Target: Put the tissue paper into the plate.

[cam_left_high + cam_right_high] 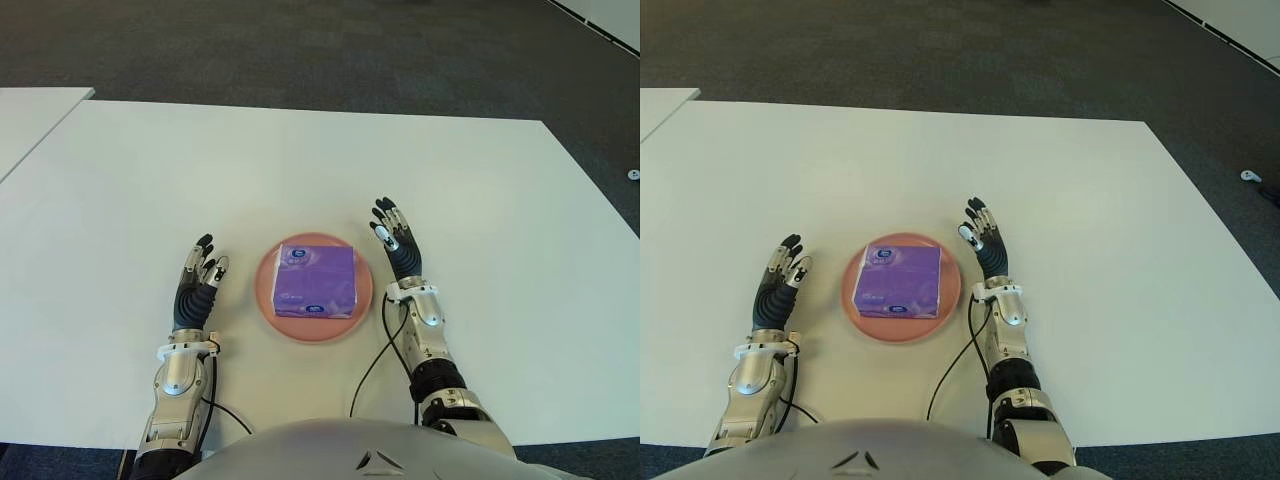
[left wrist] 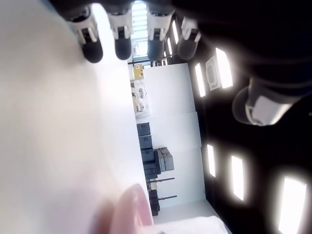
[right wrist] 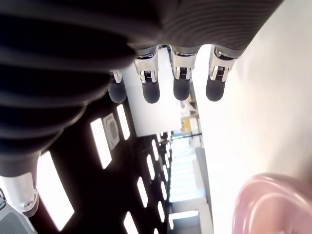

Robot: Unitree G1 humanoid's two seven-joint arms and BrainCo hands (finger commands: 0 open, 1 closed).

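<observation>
A purple tissue pack [image 1: 316,280] lies flat in the pink plate [image 1: 264,292] on the white table [image 1: 300,170], straight in front of me. My right hand [image 1: 395,238] is just right of the plate's rim, fingers straight and spread, holding nothing. My left hand [image 1: 199,275] shows to the left of the plate, a short gap away, fingers also extended and empty. Each wrist view shows straight fingertips [image 3: 181,87] and a blurred pink plate edge [image 3: 273,204], with nothing in either palm.
A second white table's corner [image 1: 30,115] shows at the far left. Dark carpet [image 1: 300,50] lies beyond the table's far edge. Black cables [image 1: 368,365] run along the table by my right forearm and near my left forearm.
</observation>
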